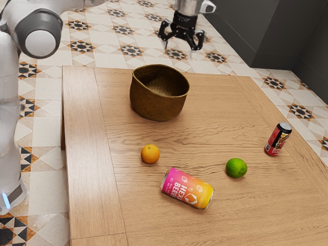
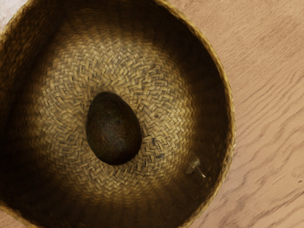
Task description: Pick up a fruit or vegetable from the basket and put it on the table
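- Dark brown avocado (image 2: 114, 128), lying near the middle of the woven floor of the basket (image 1: 160, 107), apart from the walls.
- Jaws spread wide, with nothing between; hang high in the exterior view, well apart from the basket's rim.
- From jaws to avocado: chiefly downward through the basket's open mouth, with perhaps a small sideways shift; cannot tell exactly how much.
- Long axis lying flat along the basket's floor, roughly alongside the stretch of rim next to the bench (image 1: 220, 105) in the wrist view; one end narrower, the other blunter.
- Likely best to grip across the short waist, so bring the closing direction square to that long axis, with a slight wrist turn if needed.
- Still early in the task, by the look of it: approach first, then grasp, lift clear of the rim and set down on the bench.
- Watch for a knock against the rim on the way in, and for rounded skin rolling away from an off-centre squeeze.
- Leave alone the orange (image 1: 150, 154) and the lime (image 1: 236, 168), both outside the basket.
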`<state>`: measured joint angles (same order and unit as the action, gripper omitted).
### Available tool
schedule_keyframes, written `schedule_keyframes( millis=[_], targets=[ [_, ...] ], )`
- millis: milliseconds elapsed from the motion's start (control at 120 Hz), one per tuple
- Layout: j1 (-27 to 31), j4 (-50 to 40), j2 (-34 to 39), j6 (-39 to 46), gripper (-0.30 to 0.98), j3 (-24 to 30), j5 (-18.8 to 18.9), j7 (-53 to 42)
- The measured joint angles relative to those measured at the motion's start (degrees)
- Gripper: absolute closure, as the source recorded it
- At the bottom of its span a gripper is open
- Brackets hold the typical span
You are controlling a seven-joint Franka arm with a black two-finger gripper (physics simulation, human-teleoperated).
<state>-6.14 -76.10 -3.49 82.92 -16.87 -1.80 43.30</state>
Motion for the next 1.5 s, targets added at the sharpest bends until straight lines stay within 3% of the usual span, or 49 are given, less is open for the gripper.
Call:
schedule_keyframes(
  millis=[100,167,392,583,983,1500],
  targets=[
    [5.4,2.32,-3.13,-0.52,0.0,-2.41,4.63,2.67],
    [7.06,2.58,-3.53,-1.05,0.0,-2.74,5.35,4.26],
    [8.23,2.35,-6.89,1.17,0.0,-2.68,0.57,8.23],
    [8.08,-9.87,-3.26,7.28,0.0,-2.57,-1.71,10.53],
    [6.75,-25.03,3.48,18.94,0.0,-1.23,-2.57,13.49],
    [8.22,-28.5,5.23,21.66,0.0,1.05,-2.47,15.08]
  ],
)
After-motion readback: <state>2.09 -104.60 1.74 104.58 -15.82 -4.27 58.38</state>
